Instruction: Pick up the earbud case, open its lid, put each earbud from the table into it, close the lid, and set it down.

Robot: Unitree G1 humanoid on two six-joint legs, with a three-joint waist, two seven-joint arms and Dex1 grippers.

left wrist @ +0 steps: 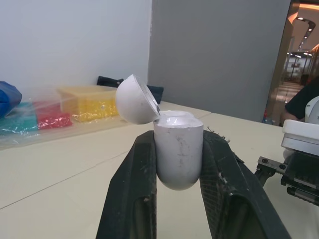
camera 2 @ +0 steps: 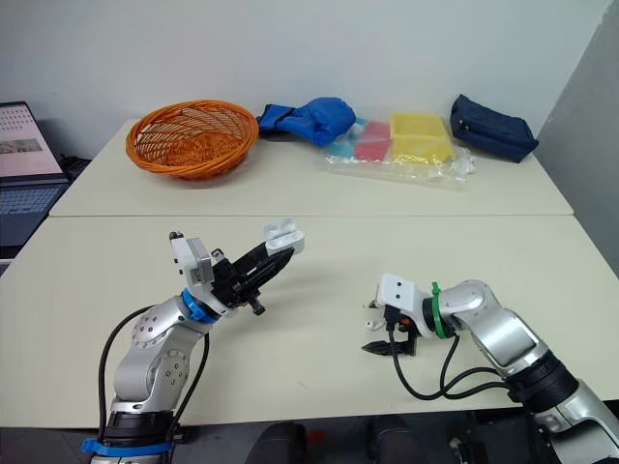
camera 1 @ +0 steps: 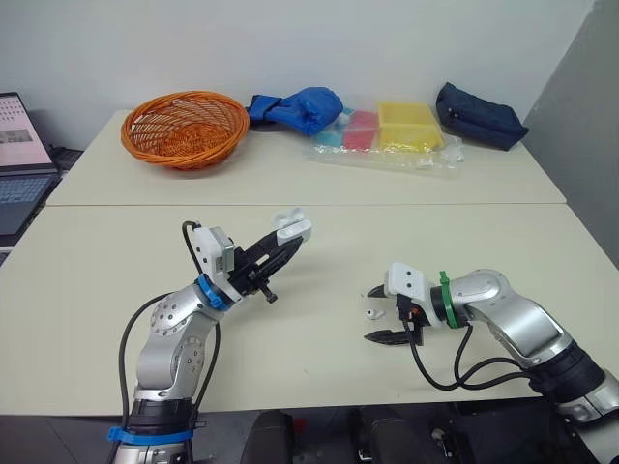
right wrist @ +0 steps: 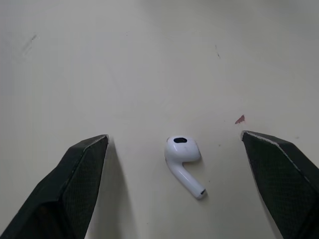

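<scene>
Left wrist view has the earbud case (left wrist: 178,149) clamped by its two flat sides between the black fingers (left wrist: 130,189) of the left gripper (camera 1: 282,242). Its long axis runs along the fingers, with the rounded bottom toward the table and the open mouth pointing up. The lid (left wrist: 135,99) is swung back on its hinge and leans off to one side of the mouth. Glare whitens the mouth, so I cannot tell what lies inside. In the left eye view the case hangs above the table (camera 1: 319,367), nearer the robot than the orange basket (camera 1: 184,126) and a little to the basket's right. It points up. One earbud (right wrist: 182,162) lies flat on the table, farther right of the basket than the case and nearer the robot. Its stem slants back toward the right wrist and its head faces away. The right gripper (camera 1: 380,315) sits low over it with its fingers spread wide, one on each side, touching nothing. From the head views the earbud is too small to read its direction. A laptop (camera 1: 19,164), left of the basket, is cut off by the frame edge.
</scene>
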